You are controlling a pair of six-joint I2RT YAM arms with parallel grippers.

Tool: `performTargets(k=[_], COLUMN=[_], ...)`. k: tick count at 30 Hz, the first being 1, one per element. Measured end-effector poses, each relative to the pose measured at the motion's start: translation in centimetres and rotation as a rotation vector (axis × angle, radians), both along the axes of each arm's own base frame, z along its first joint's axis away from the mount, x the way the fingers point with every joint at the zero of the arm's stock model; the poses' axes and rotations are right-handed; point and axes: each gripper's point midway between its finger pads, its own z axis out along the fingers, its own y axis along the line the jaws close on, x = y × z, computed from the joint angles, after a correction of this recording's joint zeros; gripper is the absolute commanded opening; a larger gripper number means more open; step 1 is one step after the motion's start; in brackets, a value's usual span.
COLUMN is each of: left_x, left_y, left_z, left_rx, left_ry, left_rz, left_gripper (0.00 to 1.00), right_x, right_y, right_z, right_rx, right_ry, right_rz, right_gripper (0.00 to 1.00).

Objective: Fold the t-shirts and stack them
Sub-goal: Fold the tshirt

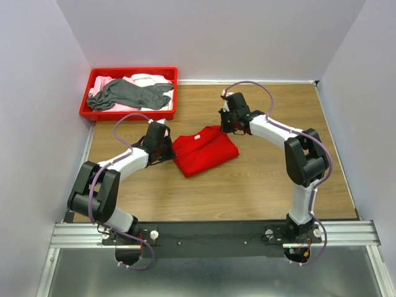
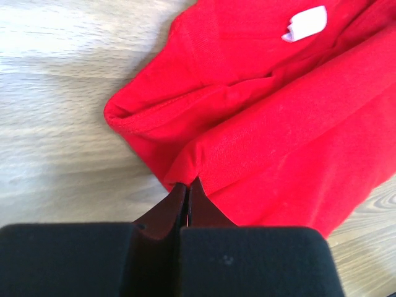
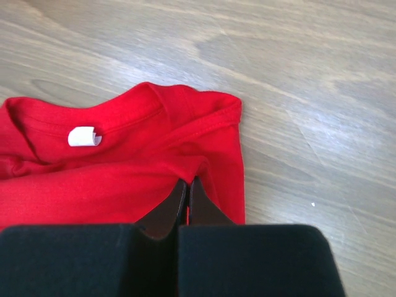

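The red shirt (image 1: 204,150) lies roughly folded and rumpled, its white label (image 3: 83,137) showing; left fingers (image 2: 166,216) and right fingers (image 3: 164,213) each pinch its edge.

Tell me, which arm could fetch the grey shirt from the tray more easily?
Probably left: the left gripper is near the tray with the grey shirt; the right gripper lies beyond the red shirt, farther off.

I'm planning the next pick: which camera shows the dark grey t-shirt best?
The top external view: the dark grey t-shirt lies crumpled on pale shirts in the red tray, unobstructed. Neither wrist view shows it; both show only the red t-shirt and the table.
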Motion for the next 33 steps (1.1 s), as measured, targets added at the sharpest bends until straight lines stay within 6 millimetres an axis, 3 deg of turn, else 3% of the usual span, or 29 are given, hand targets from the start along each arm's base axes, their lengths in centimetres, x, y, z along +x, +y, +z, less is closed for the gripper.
performTargets(k=[5,9,12,16,19,23,27,29,33], left_x=[0.4,0.2,-0.1,-0.1,-0.4,-2.6,-6.5,-9.7,-12.7], left_y=[0.5,0.7,0.6,0.3,0.2,0.0,-1.9,-3.4,-3.5], left_z=[1.1,-0.3,-1.9,-1.8,-1.9,-2.0,-2.1,-2.1,-0.8], left_rx=[-0.014,-0.027,-0.029,-0.045,-0.052,-0.061,-0.072,-0.079,-0.085], left_ry=[-0.041,-0.018,0.018,0.018,0.02,0.036,0.059,0.093,0.126], left_rz=[0.043,0.07,0.075,0.062,0.05,0.017,-0.074,-0.145,-0.168], left_gripper=[0.0,0.0,0.0,0.0,0.0,0.0,0.0,0.0,0.0], right_x=[0.5,1.0,0.8,0.7,-0.8,-5.8,-14.2,-18.2,-24.0], right_y=[0.8,1.4,1.6,1.7,1.2,-0.5,-3.4,-4.5,-6.7], right_z=[0.3,-1.6,-4.7,-4.7,-4.9,-5.2,-5.6,-5.4,-4.1], right_rx=[0.033,0.036,0.036,0.068,0.093,0.14,0.174,0.179,0.185], right_ry=[-0.021,-0.002,0.051,0.047,0.064,0.161,0.288,0.346,0.428], right_rz=[0.025,0.04,0.048,0.041,0.024,-0.015,-0.074,-0.097,-0.144], right_gripper=[0.06,0.06,0.03,0.01,0.01,0.01,0.01,0.01,0.01])
